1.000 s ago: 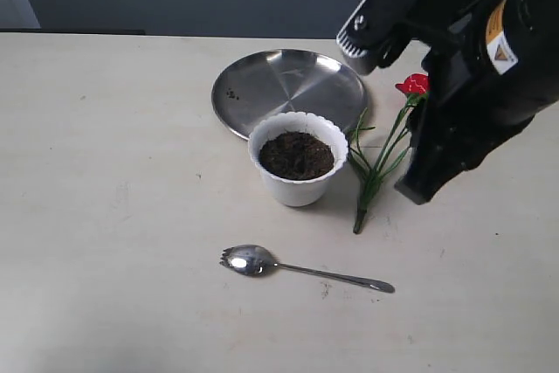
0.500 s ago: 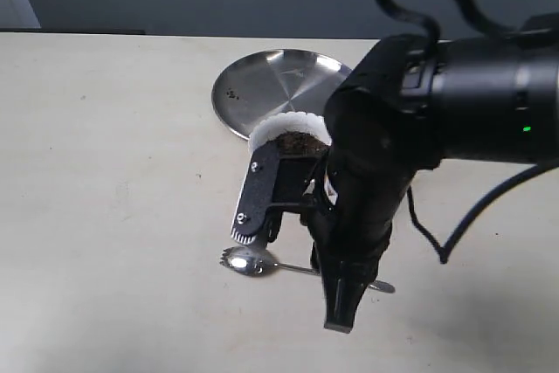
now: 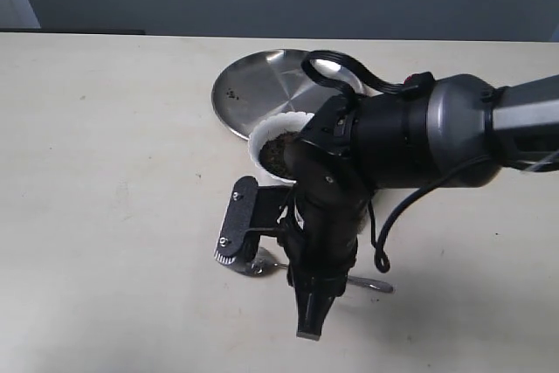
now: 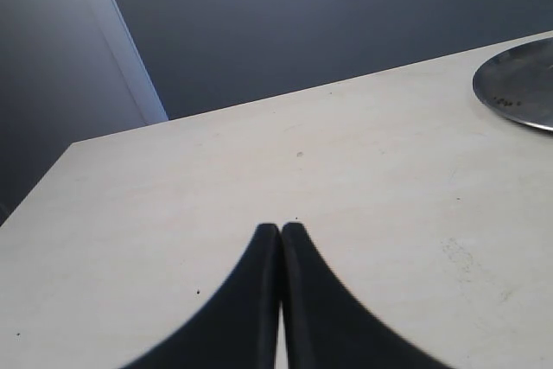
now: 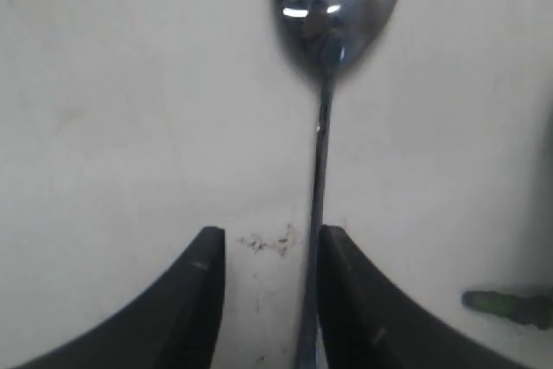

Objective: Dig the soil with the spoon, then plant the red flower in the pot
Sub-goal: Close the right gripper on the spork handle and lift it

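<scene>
The spoon (image 5: 321,84) lies flat on the table, and its bowl (image 3: 258,261) peeks out beneath my right arm. My right gripper (image 5: 268,244) stands open low over the handle, which runs between the fingers close against one finger (image 5: 346,291). In the exterior view the right gripper (image 3: 265,294) hangs in front of the pot (image 3: 265,133), whose soil (image 3: 278,151) partly shows. The arm hides most of the red flower; a red bit (image 3: 410,86) and a green stem end (image 5: 510,304) show. My left gripper (image 4: 281,231) is shut and empty over bare table.
A round steel plate (image 3: 262,85) sits behind the pot, and its rim (image 4: 518,84) also shows in the left wrist view. A black cable (image 3: 384,233) loops from the right arm. Bare table stretches to the left.
My right arm swung from beside the flower across and down over the spoon, now covering the flower and part of the pot. The spoon, pot and plate have not moved.
</scene>
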Motion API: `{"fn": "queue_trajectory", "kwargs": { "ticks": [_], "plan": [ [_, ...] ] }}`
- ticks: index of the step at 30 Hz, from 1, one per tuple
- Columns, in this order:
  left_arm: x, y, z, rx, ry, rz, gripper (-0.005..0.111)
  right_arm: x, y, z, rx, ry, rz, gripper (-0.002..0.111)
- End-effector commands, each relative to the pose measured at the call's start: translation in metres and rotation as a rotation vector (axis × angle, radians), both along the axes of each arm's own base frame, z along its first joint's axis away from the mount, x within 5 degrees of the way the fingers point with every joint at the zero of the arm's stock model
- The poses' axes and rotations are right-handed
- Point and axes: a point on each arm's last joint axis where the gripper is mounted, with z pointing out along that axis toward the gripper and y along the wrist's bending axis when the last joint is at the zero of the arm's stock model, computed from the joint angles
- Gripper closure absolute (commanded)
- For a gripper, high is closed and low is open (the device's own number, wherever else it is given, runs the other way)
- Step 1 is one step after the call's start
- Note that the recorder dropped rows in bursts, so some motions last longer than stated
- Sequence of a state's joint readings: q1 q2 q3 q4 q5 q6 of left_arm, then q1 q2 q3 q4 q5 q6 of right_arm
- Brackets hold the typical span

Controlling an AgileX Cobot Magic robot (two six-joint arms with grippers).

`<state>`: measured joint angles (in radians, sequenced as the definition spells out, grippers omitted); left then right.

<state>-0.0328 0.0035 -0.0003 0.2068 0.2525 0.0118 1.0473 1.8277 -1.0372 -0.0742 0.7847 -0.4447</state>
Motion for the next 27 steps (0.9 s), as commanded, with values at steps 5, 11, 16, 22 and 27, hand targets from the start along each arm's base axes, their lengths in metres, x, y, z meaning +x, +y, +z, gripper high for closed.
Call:
{"fn": "queue_trajectory", "kwargs": {
  "ticks": [5,11,16,22,27],
  "plan": [
    [0.000,0.000,0.001,-0.004,-0.012,-0.001,0.106,0.007,0.010,0.004,0.144,-0.066,-0.217,0.073],
    [0.000,0.000,0.001,-0.004,-0.012,-0.001,0.106,0.003,0.000,0.002,0.033,-0.036,-0.217,0.073],
    [0.000,0.000,0.001,-0.004,-0.012,-0.001,0.106,0.007,0.005,-0.004,0.063,-0.059,-0.192,0.073],
    [0.000,0.000,0.001,-0.004,-0.012,-0.001,0.106,0.009,0.005,-0.027,-0.012,-0.057,-0.162,0.073],
    [0.000,0.000,0.001,-0.004,-0.012,-0.001,0.106,0.011,0.004,-0.039,-0.055,-0.060,-0.139,0.074]
  ]
}}
